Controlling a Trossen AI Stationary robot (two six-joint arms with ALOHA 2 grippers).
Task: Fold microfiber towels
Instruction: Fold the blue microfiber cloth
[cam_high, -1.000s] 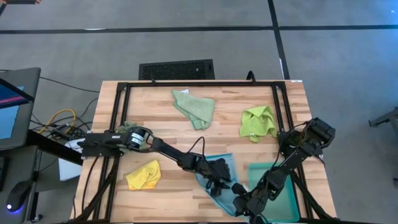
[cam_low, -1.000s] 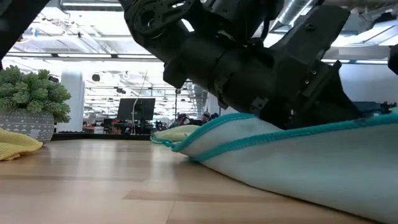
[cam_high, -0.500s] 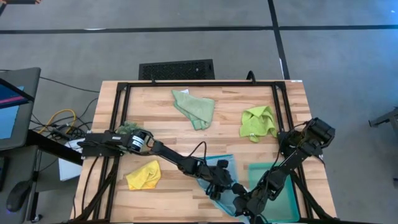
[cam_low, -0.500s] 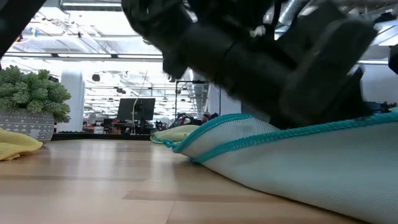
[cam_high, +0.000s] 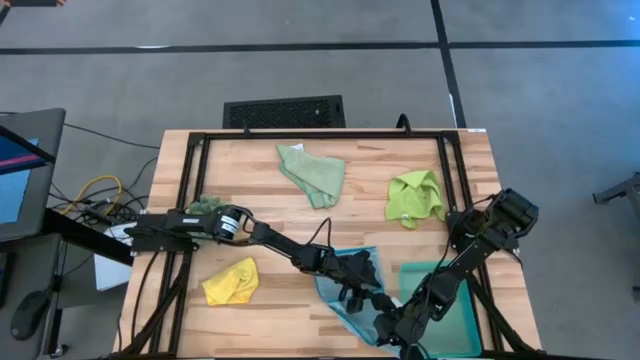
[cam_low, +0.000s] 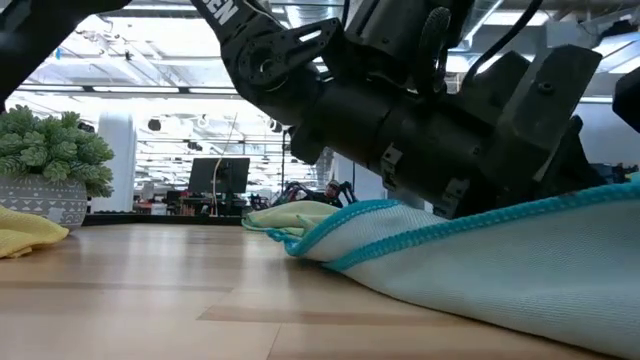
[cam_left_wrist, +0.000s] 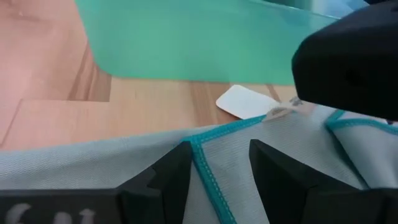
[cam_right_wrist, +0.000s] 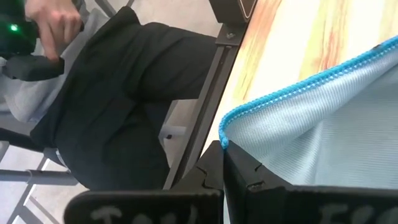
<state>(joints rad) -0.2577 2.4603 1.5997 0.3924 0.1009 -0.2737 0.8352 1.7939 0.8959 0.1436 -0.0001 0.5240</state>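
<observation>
Light blue towel (cam_high: 345, 285) under the half-open left gripper (cam_left_wrist: 214, 171), its corner pinched in the closed right gripper (cam_right_wrist: 225, 163)

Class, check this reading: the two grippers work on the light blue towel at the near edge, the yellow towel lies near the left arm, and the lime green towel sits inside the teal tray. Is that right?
One detail is wrong. The lime green towel is not in the teal tray; it lies on the bare wood farther back, apart from the tray, as the high view shows. The rest stands: both grippers are at the light blue towel, and the yellow towel lies near the left arm.
</observation>
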